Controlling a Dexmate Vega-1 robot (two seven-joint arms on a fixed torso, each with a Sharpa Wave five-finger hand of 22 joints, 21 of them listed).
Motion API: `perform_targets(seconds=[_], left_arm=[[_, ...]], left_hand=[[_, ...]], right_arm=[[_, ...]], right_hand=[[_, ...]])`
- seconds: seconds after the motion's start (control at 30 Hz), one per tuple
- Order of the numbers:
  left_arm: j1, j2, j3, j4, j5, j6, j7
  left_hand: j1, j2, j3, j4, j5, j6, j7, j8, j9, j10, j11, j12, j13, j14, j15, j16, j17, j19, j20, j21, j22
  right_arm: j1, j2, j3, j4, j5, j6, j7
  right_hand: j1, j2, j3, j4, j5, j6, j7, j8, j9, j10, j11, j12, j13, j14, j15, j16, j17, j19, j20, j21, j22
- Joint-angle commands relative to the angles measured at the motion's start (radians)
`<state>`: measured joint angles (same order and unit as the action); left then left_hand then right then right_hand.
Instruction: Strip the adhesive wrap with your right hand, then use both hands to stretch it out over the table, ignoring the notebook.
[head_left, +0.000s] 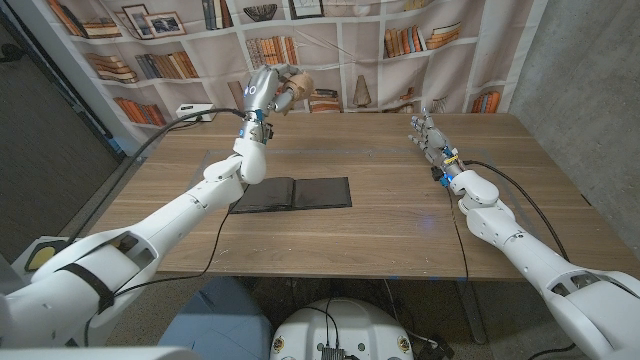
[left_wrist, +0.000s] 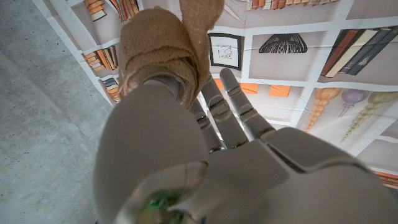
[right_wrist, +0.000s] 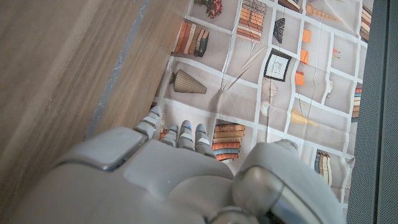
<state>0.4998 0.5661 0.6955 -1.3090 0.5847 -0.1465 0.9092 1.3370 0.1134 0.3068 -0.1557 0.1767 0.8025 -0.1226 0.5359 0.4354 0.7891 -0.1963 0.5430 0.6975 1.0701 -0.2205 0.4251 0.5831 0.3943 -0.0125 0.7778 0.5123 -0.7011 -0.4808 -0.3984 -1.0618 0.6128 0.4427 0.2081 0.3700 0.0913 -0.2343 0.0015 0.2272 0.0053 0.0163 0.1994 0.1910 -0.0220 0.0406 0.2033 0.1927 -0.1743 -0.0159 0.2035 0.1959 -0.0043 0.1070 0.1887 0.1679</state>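
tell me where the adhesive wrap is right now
In the head view the tan adhesive wrap is held in the raised left hand, above the table's far left, beyond the black notebook.

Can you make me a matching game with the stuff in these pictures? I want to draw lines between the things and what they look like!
Things:
1. wrap
2. notebook
3. right hand
4. table

Looks:
A. black, lying open
B. tan, held in the left hand
C. brown wood
D. empty, over the table's far right

Pairs: 1-B, 2-A, 3-D, 4-C
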Motion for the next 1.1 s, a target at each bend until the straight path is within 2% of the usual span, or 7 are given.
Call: perform_targets(seconds=[0.03,0.53,0.77,0.93,1.1], left_arm=[[0.002,-0.065,-0.007,0.05,-0.043,-0.034,0.022],[-0.014,-0.118,-0.027,0.149,-0.171,-0.191,0.003],[-0.018,-0.151,-0.049,0.199,-0.26,-0.296,-0.031],[-0.007,-0.174,-0.075,0.204,-0.312,-0.349,-0.047],[0.012,-0.201,-0.11,0.204,-0.409,-0.393,-0.109]], left_hand=[[0.034,0.037,0.003,0.002,0.001,0.002,0.015,0.002,0.001,-0.01,0.002,-0.002,0.006,0.011,-0.018,-0.006,0.007,-0.005,0.005,0.011,0.003],[0.034,0.031,0.001,0.0,0.001,0.018,0.012,0.01,-0.005,0.0,0.0,0.001,0.005,0.009,-0.019,-0.018,0.018,-0.001,-0.012,0.031,-0.003],[0.035,0.021,-0.001,-0.004,0.003,0.042,0.031,0.019,-0.014,0.022,0.002,-0.002,-0.011,0.012,-0.019,-0.029,0.029,0.036,-0.018,0.061,-0.016],[0.036,0.021,-0.001,-0.004,0.003,0.043,0.031,0.019,-0.017,0.023,0.003,-0.002,-0.011,0.015,-0.019,-0.032,0.031,0.039,-0.018,0.066,-0.021],[0.036,0.021,0.0,-0.004,0.004,0.043,0.033,0.018,-0.019,0.024,0.004,-0.004,-0.012,0.019,-0.019,-0.035,0.033,0.041,-0.019,0.071,-0.026]], right_arm=[[0.002,-0.011,0.002,-0.014,-0.007,-0.007,-0.004],[0.023,-0.011,0.001,0.01,-0.005,-0.002,0.019],[0.035,-0.008,-0.004,0.029,-0.002,0.0,0.043],[0.041,-0.006,-0.005,0.035,-0.004,0.002,0.044],[0.05,-0.002,-0.004,0.049,-0.005,0.008,0.048]], right_hand=[[0.002,0.012,0.005,0.002,-0.003,0.007,0.002,0.002,0.001,0.002,-0.003,0.001,0.002,-0.012,-0.006,0.0,0.001,0.002,0.003,0.001,0.003],[0.0,0.011,0.005,0.002,-0.003,0.008,0.003,0.001,0.001,0.002,-0.002,0.0,0.002,-0.011,-0.005,0.0,0.001,0.001,0.003,0.0,0.003],[-0.005,0.006,0.001,0.003,-0.004,0.01,0.002,0.001,0.001,0.002,-0.006,0.0,0.002,-0.01,-0.003,0.001,0.002,-0.002,0.01,-0.001,0.003],[-0.006,0.004,0.0,0.003,-0.004,0.01,0.0,0.001,0.001,0.002,-0.008,0.0,0.002,-0.009,-0.004,0.001,0.002,-0.003,0.011,-0.001,0.003],[-0.007,0.002,-0.001,0.003,-0.004,0.011,0.0,0.001,0.001,0.002,-0.009,0.0,0.002,-0.009,-0.004,0.001,0.002,-0.003,0.012,-0.001,0.003]])
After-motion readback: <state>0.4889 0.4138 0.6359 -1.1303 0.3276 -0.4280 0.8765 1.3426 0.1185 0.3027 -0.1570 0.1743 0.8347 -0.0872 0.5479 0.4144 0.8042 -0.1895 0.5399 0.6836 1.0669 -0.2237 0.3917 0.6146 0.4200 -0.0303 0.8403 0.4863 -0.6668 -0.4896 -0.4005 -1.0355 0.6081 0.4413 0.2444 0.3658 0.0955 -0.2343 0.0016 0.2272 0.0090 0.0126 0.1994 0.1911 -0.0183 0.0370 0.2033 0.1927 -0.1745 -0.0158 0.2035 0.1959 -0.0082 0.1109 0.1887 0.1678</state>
